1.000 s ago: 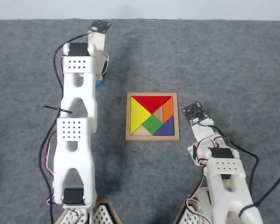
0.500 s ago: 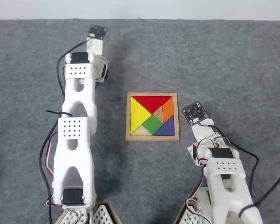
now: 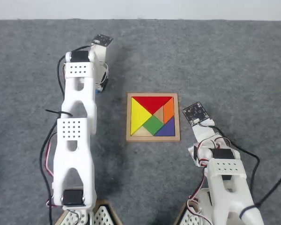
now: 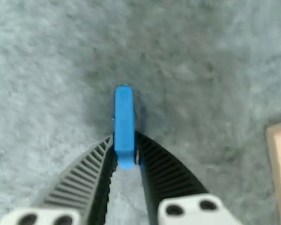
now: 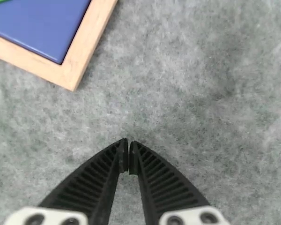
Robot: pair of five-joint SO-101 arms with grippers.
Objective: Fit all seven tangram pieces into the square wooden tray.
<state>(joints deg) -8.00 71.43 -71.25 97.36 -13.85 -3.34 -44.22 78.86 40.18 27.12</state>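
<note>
At about ten o'clock from the wooden tray (image 3: 129, 117), in the high view, the left gripper (image 4: 124, 139) has its jaws closed narrow on the blue piece (image 4: 124, 123). The piece stands on its thin edge between them. Its long axis runs straight out along the line of the jaws, toward twelve o'clock, above the grey carpet (image 3: 234, 61). So the tray lies at about four o'clock from the piece and well apart from it. I judge that the coming move must go that way, and the piece must be laid flat.

The left arm (image 3: 77, 117) is stretched far out toward twelve o'clock. The right gripper (image 5: 128, 144) has its jaws closed together on nothing, low over the carpet just beside the tray's corner at five o'clock. It is the nearer one to the tray. Two wood-coloured spots show among the coloured pieces; whether they are gaps, I cannot tell.
</note>
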